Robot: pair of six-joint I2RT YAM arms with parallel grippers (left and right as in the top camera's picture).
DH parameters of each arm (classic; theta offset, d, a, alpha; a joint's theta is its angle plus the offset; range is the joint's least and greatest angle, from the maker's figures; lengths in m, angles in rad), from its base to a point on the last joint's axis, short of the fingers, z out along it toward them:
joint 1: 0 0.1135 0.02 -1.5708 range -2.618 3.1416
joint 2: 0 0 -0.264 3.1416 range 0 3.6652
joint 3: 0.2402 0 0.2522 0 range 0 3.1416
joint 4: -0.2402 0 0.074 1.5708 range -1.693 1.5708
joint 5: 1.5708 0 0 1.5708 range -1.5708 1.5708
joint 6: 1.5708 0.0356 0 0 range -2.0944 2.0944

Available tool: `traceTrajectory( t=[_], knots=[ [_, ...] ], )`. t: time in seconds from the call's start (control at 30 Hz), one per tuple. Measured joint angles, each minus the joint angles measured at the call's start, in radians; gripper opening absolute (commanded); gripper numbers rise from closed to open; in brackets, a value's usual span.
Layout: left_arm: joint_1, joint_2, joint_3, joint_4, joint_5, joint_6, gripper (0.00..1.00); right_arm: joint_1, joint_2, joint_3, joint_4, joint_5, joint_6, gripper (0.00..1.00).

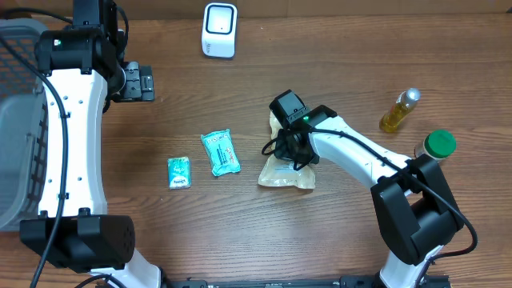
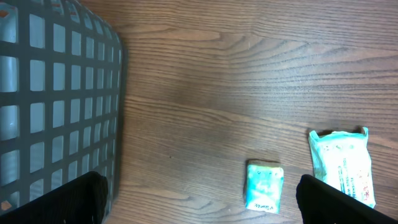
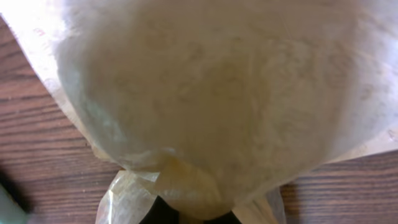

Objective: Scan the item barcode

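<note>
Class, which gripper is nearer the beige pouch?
Right. The right gripper is shut on the beige pouch itself; the left gripper hangs open far off, beside the basket.

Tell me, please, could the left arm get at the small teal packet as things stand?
Probably yes: the left gripper is open, and the small teal packet lies alone on bare table, apart from the larger packet.

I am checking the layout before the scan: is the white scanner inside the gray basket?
No, the white scanner sits on the wooden table, well apart from the gray basket at the left.
</note>
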State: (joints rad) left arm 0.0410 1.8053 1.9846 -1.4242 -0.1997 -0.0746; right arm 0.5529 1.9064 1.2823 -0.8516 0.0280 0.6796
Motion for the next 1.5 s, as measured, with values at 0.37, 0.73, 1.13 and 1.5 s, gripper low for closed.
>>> traceTrajectory(
  t=[0.37, 0.73, 1.13, 1.5],
  knots=[
    [0.0, 0.0, 0.0, 0.0, 0.0, 0.0, 0.99, -0.158, -0.047, 0.066, -0.079, -0.492, -0.227, 0.04],
    [0.0, 0.0, 0.0, 0.0, 0.0, 0.0, 1.0, -0.337, -0.169, 0.087, -0.175, -1.373, -0.64, 0.04],
    [0.0, 0.0, 0.0, 0.0, 0.0, 0.0, 1.0, -0.342, -0.169, 0.087, -0.182, -1.543, -0.714, 0.04],
    [0.0, 0.0, 0.0, 0.0, 0.0, 0.0, 1.0, -0.342, -0.169, 0.087, -0.18, -1.545, -0.734, 0.04]
  ],
)
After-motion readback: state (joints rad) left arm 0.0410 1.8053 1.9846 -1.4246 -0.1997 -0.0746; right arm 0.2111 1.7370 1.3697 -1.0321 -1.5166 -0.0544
